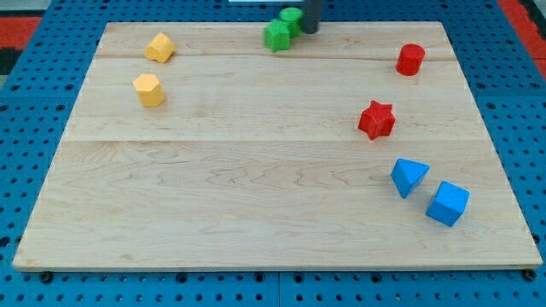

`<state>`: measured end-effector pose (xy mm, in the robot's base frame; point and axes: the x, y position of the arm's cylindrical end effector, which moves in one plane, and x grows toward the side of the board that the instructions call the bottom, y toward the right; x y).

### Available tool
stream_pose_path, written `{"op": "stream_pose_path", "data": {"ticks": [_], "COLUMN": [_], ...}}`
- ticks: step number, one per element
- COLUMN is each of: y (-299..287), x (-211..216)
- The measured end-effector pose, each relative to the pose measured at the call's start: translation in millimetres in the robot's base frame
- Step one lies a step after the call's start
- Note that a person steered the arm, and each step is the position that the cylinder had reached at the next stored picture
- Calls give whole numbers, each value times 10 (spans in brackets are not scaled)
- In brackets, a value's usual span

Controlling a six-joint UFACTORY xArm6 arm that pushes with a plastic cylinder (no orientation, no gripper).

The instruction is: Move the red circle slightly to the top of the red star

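The red circle (410, 59) sits near the view's top right of the wooden board (256, 196). The red star (376, 119) lies below it and a little to the left, with a clear gap between them. My tip (310, 31) is at the view's top centre, just right of two green blocks and far left of the red circle. Only the rod's lower end shows; the rest is cut off by the view's top edge.
Two green blocks (276, 36) (292, 18) touch each other at the top centre. Two yellow blocks (159, 47) (149, 89) lie at the top left. A blue triangle (409, 176) and a blue cube (448, 203) lie at the lower right.
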<state>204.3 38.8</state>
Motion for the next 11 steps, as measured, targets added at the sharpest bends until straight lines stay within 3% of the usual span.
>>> {"op": "stream_pose_path", "data": {"ticks": [2,3,4,5,7,8,9,11], "y": [311,151,-943,-805,496,1103,651,1757], "x": [-126,-119,-111,74,124,681,988,1274]}}
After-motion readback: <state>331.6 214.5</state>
